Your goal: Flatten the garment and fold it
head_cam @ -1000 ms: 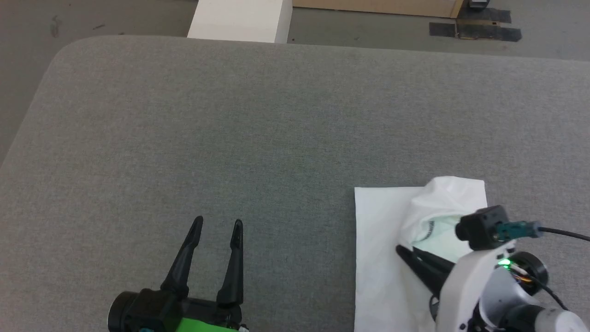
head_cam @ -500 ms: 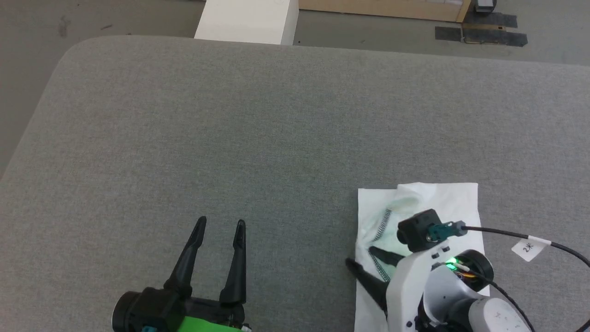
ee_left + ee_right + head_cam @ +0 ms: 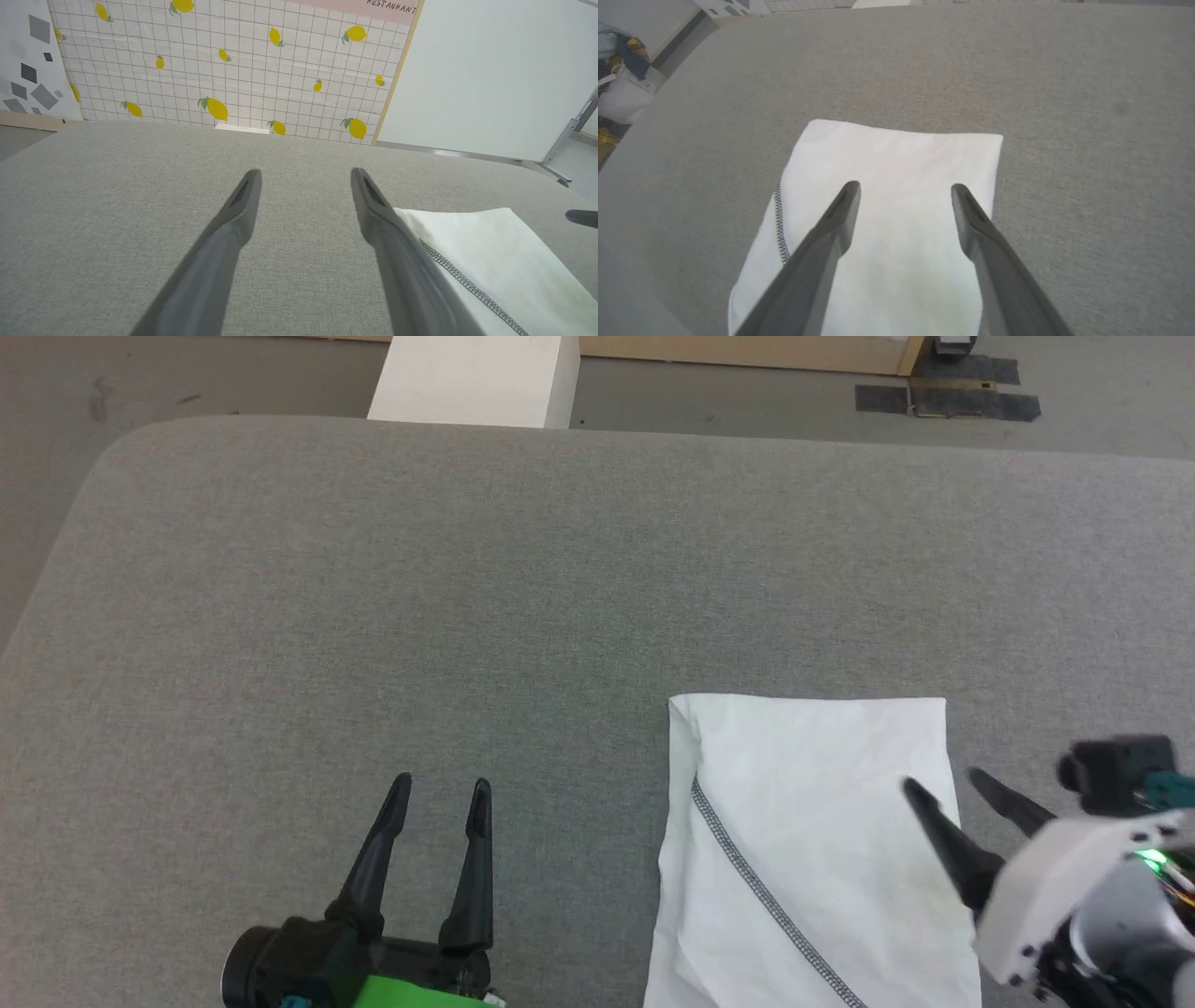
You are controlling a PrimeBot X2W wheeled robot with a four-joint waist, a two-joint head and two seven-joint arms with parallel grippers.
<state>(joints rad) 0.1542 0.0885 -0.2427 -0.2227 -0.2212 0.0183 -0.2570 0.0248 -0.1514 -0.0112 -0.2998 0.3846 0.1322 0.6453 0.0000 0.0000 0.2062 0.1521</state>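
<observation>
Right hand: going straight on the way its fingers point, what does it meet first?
Likely the garment: the open right hand points over the folded cloth, toward its far edge. If its path runs flatter than it looks, it would clear that edge and meet the grey table.

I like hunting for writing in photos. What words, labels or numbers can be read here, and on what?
"RESTAURANT": on the pink band topping the lemon-patterned wall panel.
The garment shows no readable text, only a stitched seam.
</observation>
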